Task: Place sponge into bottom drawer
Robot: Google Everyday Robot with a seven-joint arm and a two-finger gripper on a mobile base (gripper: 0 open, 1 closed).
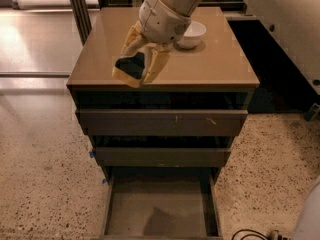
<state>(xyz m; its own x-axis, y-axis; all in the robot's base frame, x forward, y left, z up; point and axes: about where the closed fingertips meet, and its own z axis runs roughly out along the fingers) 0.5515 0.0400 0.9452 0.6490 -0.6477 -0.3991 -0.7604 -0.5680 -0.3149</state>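
My gripper (136, 70) hangs from the white arm above the front left part of the cabinet top. It is shut on the sponge (130, 67), whose dark green scrub layer and yellow foam show between the yellow finger pads. The bottom drawer (161, 227) is pulled out at the foot of the cabinet, a wide shallow tray with a bare flat floor. The sponge is well above the drawer and further back than its tray.
A white bowl (192, 34) stands at the back right of the cabinet top (215, 64). Two upper drawers (161, 122) are pushed in. Speckled floor lies on both sides. A dark gap and a white surface stand to the right. A cable lies at the bottom right.
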